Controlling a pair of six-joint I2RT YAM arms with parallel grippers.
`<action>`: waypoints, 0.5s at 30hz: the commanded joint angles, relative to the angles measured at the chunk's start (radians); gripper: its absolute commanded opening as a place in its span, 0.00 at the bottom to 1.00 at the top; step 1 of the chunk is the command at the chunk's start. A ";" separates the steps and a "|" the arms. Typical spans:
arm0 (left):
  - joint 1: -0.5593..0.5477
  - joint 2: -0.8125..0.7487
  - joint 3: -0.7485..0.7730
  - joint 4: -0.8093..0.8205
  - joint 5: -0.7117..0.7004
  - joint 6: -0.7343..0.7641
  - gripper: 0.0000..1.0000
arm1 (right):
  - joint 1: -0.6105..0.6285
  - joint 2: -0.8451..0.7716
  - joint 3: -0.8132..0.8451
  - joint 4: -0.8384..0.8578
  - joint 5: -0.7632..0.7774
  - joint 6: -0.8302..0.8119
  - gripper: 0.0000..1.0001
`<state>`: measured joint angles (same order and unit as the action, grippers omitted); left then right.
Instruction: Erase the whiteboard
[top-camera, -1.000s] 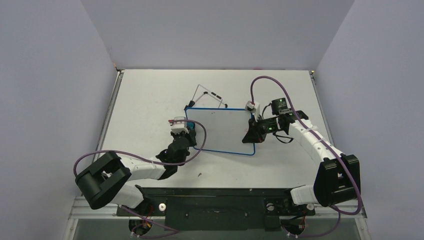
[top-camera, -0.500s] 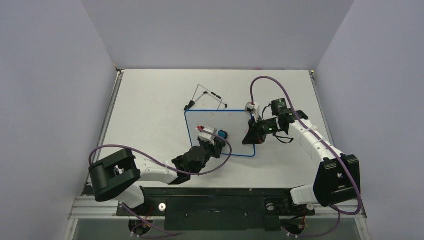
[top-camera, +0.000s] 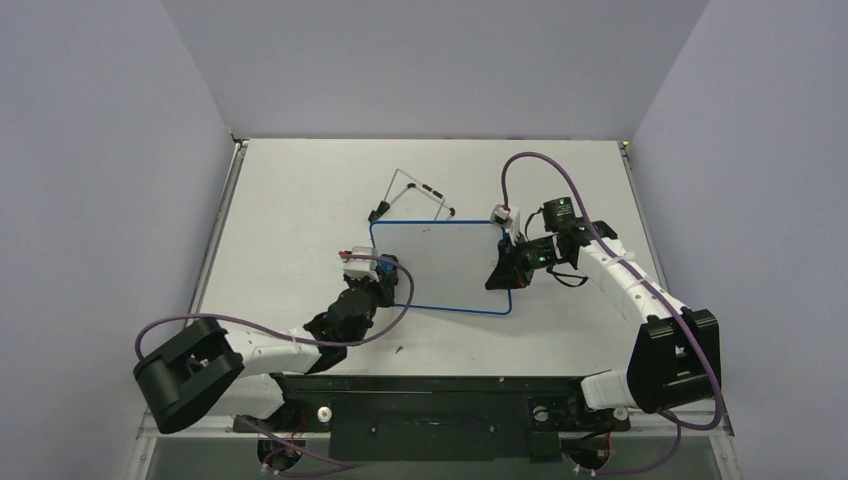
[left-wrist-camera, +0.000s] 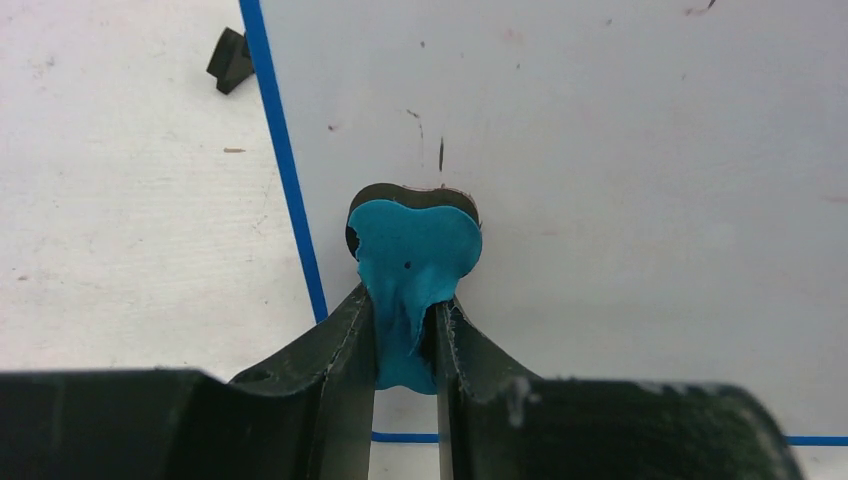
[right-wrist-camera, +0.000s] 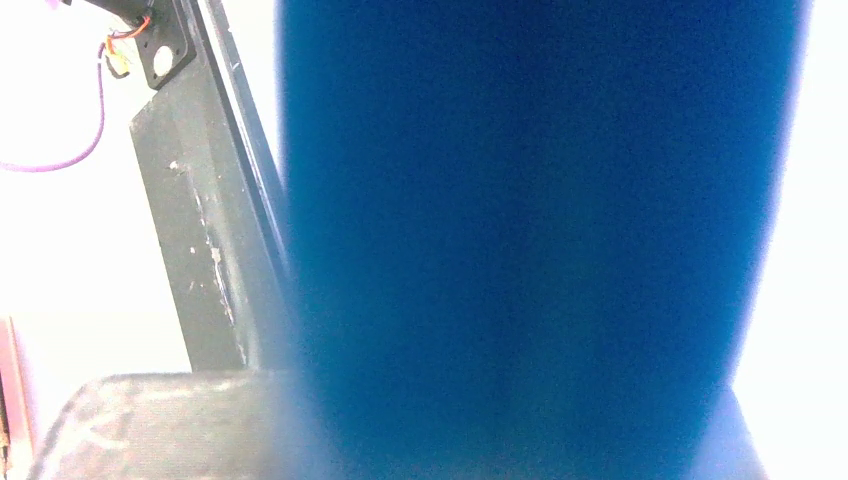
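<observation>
Currently left gripper (left-wrist-camera: 405, 300) pinches a teal eraser (left-wrist-camera: 415, 250), jaws narrow, pad on the whiteboard (top-camera: 445, 265) by its 9 o'clock rim. It is over table (top-camera: 290, 200) centre: white, thin blue rim, dark specks, faint red smudges along the far edge. Right gripper (top-camera: 498, 275) closed at its 3 o'clock rim; grip unclear. Wire stand (top-camera: 415, 192) at 11 o'clock.

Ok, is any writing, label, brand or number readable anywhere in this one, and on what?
None can be read.
The whiteboard carries only faint specks and smudges, no letters.
The blue eraser in the left gripper shows no brand.
The right wrist view is a blue blur, nothing legible.
Nothing in the top view is large enough to read.
</observation>
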<state>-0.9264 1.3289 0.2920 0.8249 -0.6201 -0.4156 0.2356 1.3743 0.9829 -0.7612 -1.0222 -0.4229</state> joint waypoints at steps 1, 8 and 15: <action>0.030 -0.124 0.007 -0.109 0.017 -0.035 0.00 | 0.004 -0.029 -0.001 -0.018 0.009 -0.025 0.00; 0.048 -0.266 -0.028 -0.203 0.128 -0.095 0.00 | 0.003 -0.029 -0.004 -0.019 0.012 -0.026 0.00; 0.052 -0.369 -0.035 -0.265 0.240 -0.136 0.00 | 0.003 -0.031 -0.002 -0.019 0.013 -0.027 0.00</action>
<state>-0.8814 1.0035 0.2584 0.5873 -0.4706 -0.5076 0.2356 1.3743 0.9829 -0.7643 -1.0229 -0.4263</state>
